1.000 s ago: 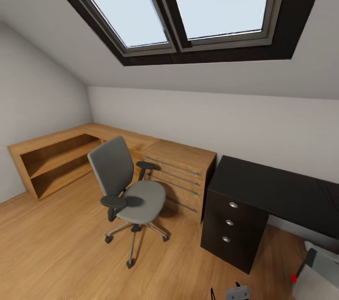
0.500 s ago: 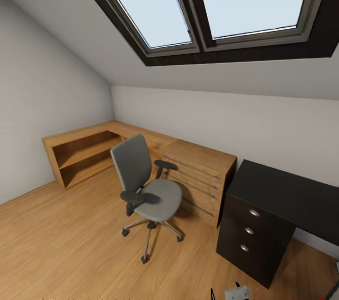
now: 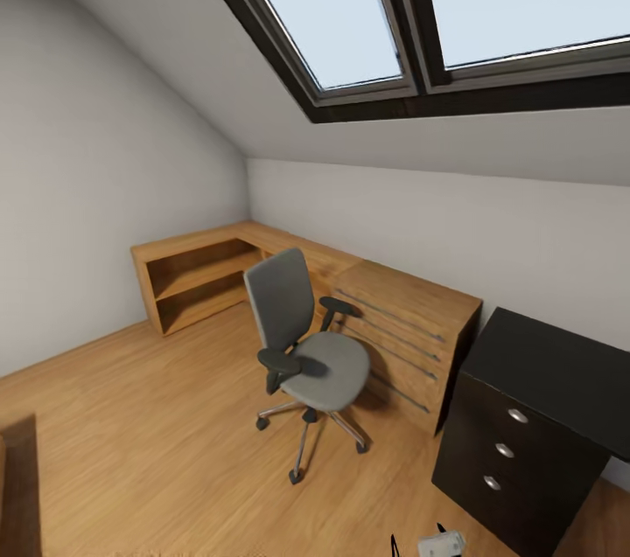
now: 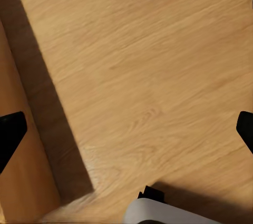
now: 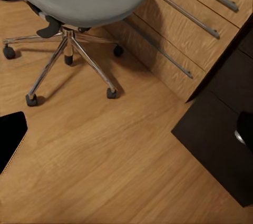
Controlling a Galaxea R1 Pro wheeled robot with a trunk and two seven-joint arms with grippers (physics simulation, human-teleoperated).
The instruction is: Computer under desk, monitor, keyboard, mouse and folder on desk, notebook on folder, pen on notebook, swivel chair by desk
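Swivel chair [image 3: 306, 347] beside wooden drawers [image 3: 407, 338], seemingly ahead of right end effector [image 5: 126, 129]

We find no readable text, label, brand, number or sign in any view. The surfaces we checked are all blank: the swivel chair [image 3: 306, 347], the wooden drawer unit [image 3: 407, 334], the black drawer cabinet [image 3: 525, 435], the open wooden shelf [image 3: 197, 277], the skylight frame [image 3: 411, 93], the walls and the wood floor [image 4: 147, 76].
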